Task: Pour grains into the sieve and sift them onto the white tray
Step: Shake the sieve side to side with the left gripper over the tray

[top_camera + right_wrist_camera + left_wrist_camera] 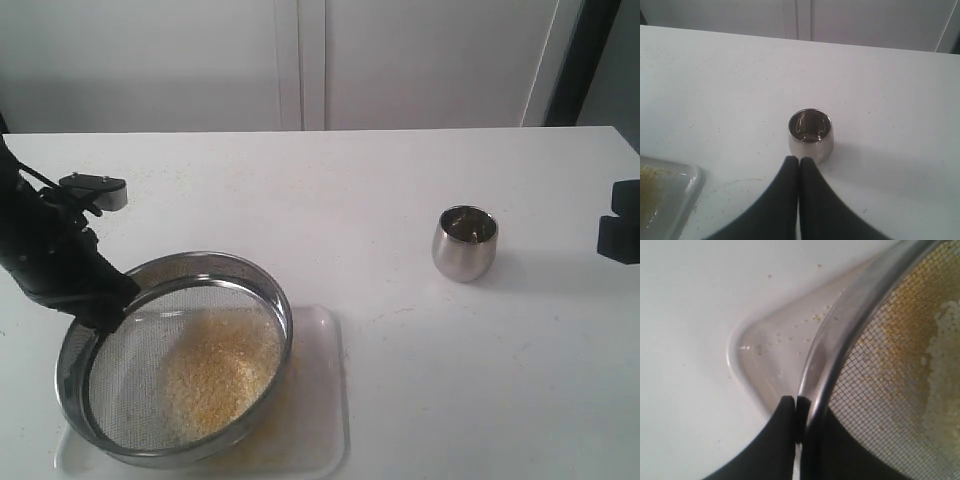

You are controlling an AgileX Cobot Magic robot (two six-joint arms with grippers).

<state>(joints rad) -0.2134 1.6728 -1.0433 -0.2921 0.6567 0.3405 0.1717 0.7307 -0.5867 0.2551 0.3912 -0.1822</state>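
Toward 8 o'clock on the white table [380,180], the sieve [205,257] sits over the white tray [330,350], covering most of it. Whether its underside touches the tray cannot be told. The grains [222,372] lie in a loose heap on the wire mesh, gathered toward 4 o'clock of the round. They are fine yellow granules mixed with paler whitish ones, and the mesh toward 9 o'clock is mostly bare. A thin dusting of yellow grains shows on the tray floor beside the sieve's rim at about 5 o'clock. A few stray granules lie in the tray corner seen in the left wrist view.

The left gripper [105,312] grips the sieve's steel rim at about 10 o'clock. Its black fingers [785,415] are nearly closed, one outside the rim wall and one inside over the mesh.

At 3 o'clock a small rounded steel cup [465,243] stands upright, well apart from the tray, its inside showing bare shiny metal. The right gripper [799,162] hangs high above the table, well away from the cup, with its fingers pressed together, holding nothing.
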